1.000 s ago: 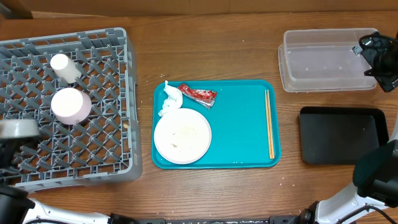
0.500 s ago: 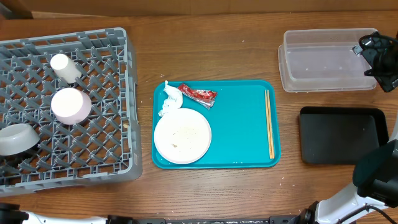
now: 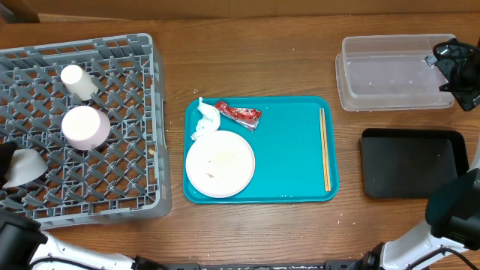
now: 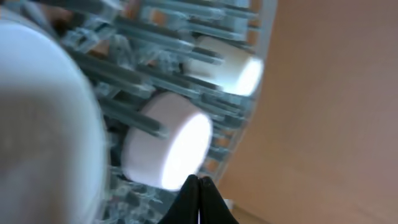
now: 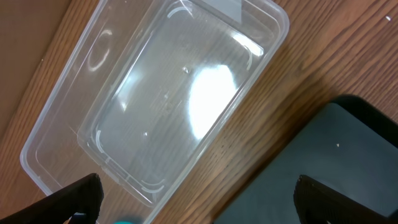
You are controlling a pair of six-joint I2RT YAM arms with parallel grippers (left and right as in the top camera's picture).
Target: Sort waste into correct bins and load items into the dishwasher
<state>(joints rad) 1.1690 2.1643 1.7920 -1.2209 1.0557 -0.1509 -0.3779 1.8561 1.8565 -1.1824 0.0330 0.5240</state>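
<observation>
Lying in rack (image 3: pixel 160 112), bowl (image 3: pixel 22 168) — beside left gripper (image 4: pixel 198 190)

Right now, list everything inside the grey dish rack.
The dish rack holds a white cup, a pinkish round dish and, at its left edge, a white bowl only partly in view. Anything beneath them is hidden.

The brown wooden counter (image 3: pixel 255 67) showed a matt grain. The square grey lattice dish rack (image 3: pixel 112 187) looked like dull moulded plastic. The clear rectangular plastic tub (image 5: pixel 180 93) was glossy with glare, the flat black rectangular tray (image 3: pixel 409 165) matt. The crumpled white paper napkin (image 3: pixel 204 120) looked rough, the teal plastic serving tray (image 3: pixel 292 150) smooth.
</observation>
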